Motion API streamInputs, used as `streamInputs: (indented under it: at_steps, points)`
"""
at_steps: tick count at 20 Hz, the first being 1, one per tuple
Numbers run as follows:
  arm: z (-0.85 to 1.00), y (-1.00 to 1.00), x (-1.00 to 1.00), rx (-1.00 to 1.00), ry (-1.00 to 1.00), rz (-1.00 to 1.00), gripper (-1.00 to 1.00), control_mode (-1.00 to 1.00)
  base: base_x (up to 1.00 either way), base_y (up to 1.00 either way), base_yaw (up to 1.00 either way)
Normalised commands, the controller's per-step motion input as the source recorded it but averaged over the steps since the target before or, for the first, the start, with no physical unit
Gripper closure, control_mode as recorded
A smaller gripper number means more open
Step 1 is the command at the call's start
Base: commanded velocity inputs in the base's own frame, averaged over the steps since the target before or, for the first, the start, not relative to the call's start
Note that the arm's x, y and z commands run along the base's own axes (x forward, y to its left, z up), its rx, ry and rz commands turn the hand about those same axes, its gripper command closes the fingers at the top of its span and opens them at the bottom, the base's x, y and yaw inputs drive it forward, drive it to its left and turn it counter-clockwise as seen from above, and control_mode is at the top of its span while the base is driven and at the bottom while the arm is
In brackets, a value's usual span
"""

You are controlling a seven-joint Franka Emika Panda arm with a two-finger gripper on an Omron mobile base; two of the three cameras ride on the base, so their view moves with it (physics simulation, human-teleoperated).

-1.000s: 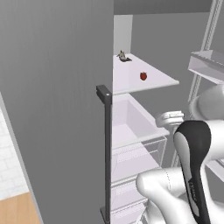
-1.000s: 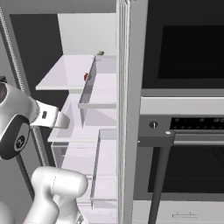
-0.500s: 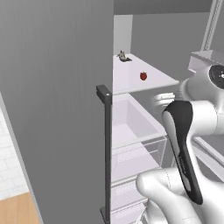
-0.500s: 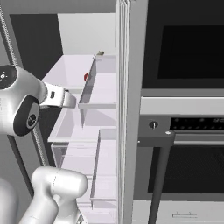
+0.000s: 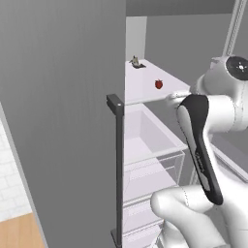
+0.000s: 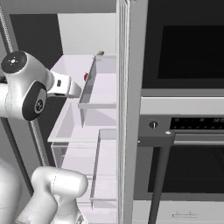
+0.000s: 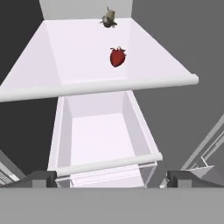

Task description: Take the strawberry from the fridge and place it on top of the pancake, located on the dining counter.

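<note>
Tiny red strawberry (image 7: 117, 57) on the white fridge shelf (image 7: 65, 52).
My claw (image 7: 109, 177) sits spread wide and empty, well short of it; small grey-brown object (image 7: 108, 18) behind.

The fridge (image 5: 63, 111) door is rendered matt grey, smooth, w/ no gloss; its bar handle (image 5: 117, 164) is seen as dark matt metal. The shelf (image 7: 87, 52) inside is shown as smooth white plastic, slightly satin. The drawer (image 7: 103, 131) below is given clear plastic walls w/ a white rim. The strawberry (image 7: 117, 57) is rendered red, faintly glossy. The oven (image 6: 183, 52) front is seen as black glass, glossy, w/ brushed grey metal trim. A strip of light wood floor (image 5: 19, 232) is shown, matt.
</note>
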Motion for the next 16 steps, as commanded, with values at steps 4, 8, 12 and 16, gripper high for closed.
streamInputs:
  at_steps: [4,8,12,16]
  points:
    - [0.02,-0.01,0.66,-0.02,-0.03,0.00,-1.00,-1.00,0.00,0.00,0.00]
    - [0.09,0.00,0.56,-0.01,0.07,-0.01,-1.00,-1.00,0.00,0.00,0.00]
    - [0.00,0.00,0.54,0.00,0.03,-0.05,-1.00,-1.00,0.00,0.00,0.00]
    - [0.00,0.00,0.63,0.00,0.00,-0.03,-1.00,-1.00,0.00,0.00,0.00]
